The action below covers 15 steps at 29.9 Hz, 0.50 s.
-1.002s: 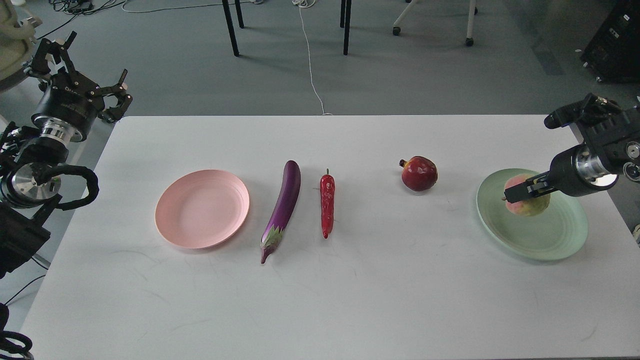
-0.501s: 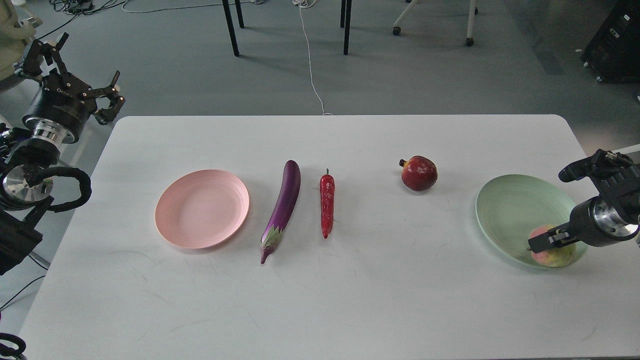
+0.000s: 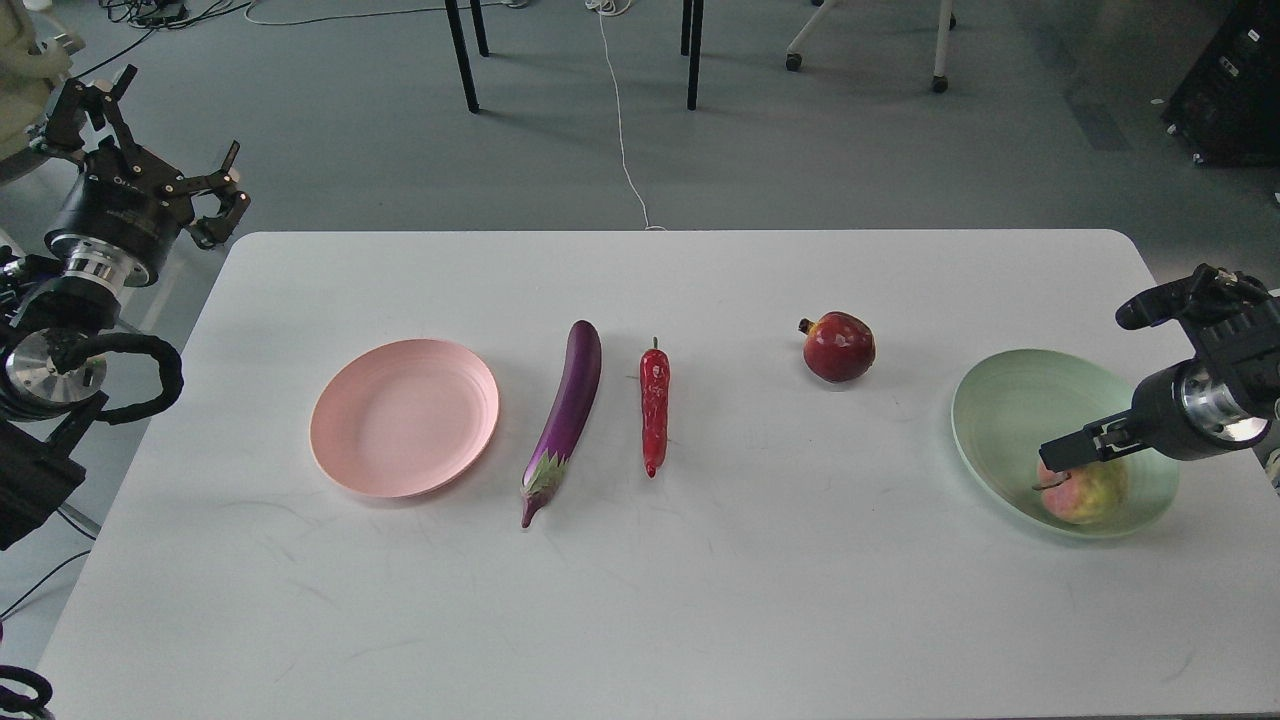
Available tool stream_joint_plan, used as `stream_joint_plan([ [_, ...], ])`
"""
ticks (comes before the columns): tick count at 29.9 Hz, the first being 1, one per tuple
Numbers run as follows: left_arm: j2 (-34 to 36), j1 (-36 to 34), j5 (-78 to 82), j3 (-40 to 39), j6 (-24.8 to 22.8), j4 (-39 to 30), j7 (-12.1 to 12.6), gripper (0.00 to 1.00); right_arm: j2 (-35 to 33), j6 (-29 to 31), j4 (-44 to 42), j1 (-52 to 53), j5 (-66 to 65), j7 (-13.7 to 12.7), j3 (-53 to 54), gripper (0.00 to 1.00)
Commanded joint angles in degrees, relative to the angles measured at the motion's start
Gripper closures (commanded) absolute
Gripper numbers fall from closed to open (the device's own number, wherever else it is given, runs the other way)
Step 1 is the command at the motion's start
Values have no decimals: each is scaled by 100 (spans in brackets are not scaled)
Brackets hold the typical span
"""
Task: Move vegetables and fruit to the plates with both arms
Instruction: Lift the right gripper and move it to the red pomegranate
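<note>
The pale green plate (image 3: 1005,415) sits at the table's right side. The yellow-green, pink-blushed apple-like fruit (image 3: 1085,494) lies in its front right part. My right gripper (image 3: 1078,450) is just over the fruit's top; its fingers read as one dark shape. The dark red pomegranate (image 3: 838,347) rests on the table left of that plate. The red chili pepper (image 3: 655,408) and the purple eggplant (image 3: 566,412) lie side by side mid-table. The pale pink plate (image 3: 404,417), with nothing on it, is to their left. My left gripper (image 3: 160,140) is open, raised off the table's far left corner.
The white table (image 3: 640,600) ends near the green plate on the right. Beyond its far edge are grey floor, black table legs (image 3: 460,55), a white cable (image 3: 620,120) and chair castors.
My right gripper carried the fruit from the green plate's middle down to its front right part, then rose a little; the fruit now sits lower than the fingers. My left gripper drew slightly back left.
</note>
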Motion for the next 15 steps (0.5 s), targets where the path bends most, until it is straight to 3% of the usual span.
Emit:
stream_joint_plan([
  [1,-8,-6,0,4,0,0,0,1,97,-1,-291,208,54,2,200,2],
  [10,-17,-6,9,22,0,0,0,1,1704,-1,-1522,147,81,10,930,2],
  [15,-8,-6,9,31,0,9,0,1,2514,-1,-1769,-28,81,10,1062,2],
])
